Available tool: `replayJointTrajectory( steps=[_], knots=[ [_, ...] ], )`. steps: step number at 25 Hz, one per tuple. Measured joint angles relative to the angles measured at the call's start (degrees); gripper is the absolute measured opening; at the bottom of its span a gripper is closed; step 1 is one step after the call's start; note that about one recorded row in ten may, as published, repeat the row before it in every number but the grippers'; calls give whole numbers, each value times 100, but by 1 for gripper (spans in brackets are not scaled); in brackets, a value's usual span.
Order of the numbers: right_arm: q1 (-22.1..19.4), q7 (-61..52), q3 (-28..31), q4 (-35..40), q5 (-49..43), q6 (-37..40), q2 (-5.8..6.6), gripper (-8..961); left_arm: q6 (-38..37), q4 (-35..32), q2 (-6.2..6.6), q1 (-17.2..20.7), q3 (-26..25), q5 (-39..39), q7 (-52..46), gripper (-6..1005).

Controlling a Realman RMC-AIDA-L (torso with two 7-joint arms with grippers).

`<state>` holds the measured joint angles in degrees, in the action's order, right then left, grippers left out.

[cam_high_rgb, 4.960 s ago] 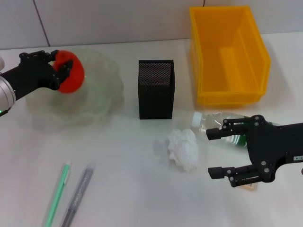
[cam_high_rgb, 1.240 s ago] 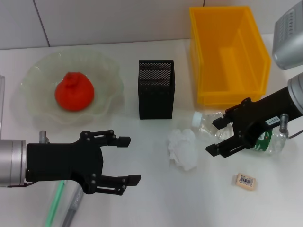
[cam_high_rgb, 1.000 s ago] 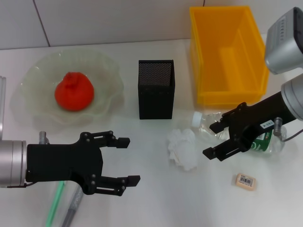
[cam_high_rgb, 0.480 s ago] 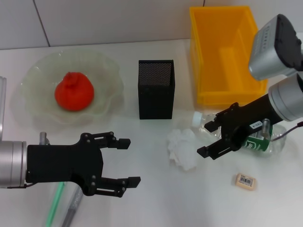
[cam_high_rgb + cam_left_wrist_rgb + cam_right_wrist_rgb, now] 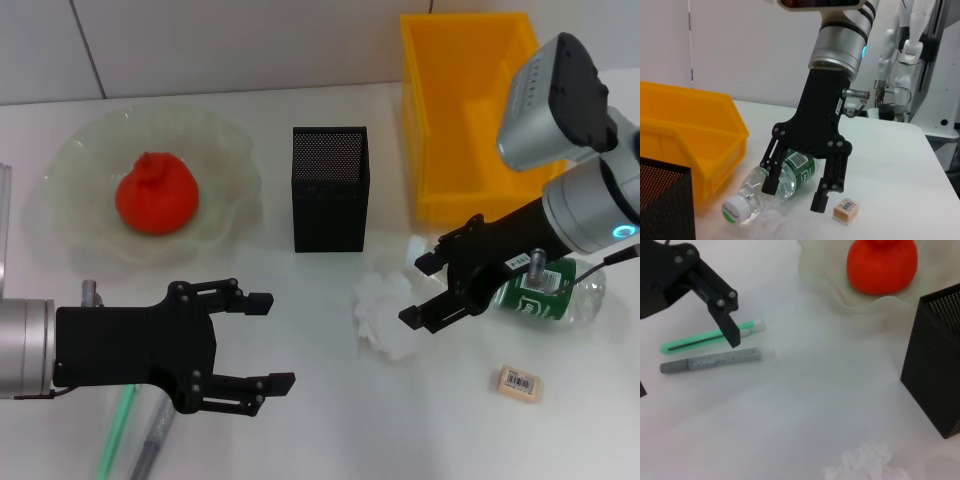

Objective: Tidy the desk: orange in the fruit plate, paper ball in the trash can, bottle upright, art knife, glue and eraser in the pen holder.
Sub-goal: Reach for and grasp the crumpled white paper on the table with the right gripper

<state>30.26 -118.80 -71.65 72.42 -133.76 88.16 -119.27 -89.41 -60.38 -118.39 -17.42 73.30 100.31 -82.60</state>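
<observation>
The black right gripper [image 5: 432, 290] hangs with its two fingers spread wide, above the table, pointing at the crumpled white paper beside a clear plastic bottle with a green label [image 5: 545, 297] and holding nothing I can confirm — in the left wrist view the fingers [image 5: 824, 192] hang in front of the bottle [image 5: 785, 177], not around it. The bottle lies on its side on the white table [image 5: 330, 420], near the right edge, its white cap [image 5: 733, 210] carrying print too small to read. Its label shows white lettering and a barcode, neither legible.

One crumpled white paper ball [image 5: 385, 310] sits just beside the gripper's fingertips, towards the table's middle. One small tan eraser with a barcode sticker [image 5: 520, 382] lies nearer the front edge, apart from the bottle.

Behind the bottle stands one yellow plastic bin [image 5: 480, 115] at the back right corner. One black mesh square pen holder [image 5: 331, 187] stands upright near the middle of the table.

The black left gripper [image 5: 265, 340] hovers near the front left, fingers wide apart and holding nothing. Under it lie two pen-like items side by side — a green-and-white one [image 5: 710, 339] and a grey one [image 5: 712, 360]; which is knife and which glue I cannot tell.

One red-orange fruit [image 5: 155, 196] rests in the single pale translucent wavy-edged plate [image 5: 230, 160] at the back left.
</observation>
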Motion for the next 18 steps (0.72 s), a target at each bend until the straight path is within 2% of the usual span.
replayJointTrajectory(
  steps=[18],
  knots=[
    [308, 11, -202, -781, 21, -408, 0, 767, 38, -1, 9, -52, -18, 15, 5, 861]
  ],
)
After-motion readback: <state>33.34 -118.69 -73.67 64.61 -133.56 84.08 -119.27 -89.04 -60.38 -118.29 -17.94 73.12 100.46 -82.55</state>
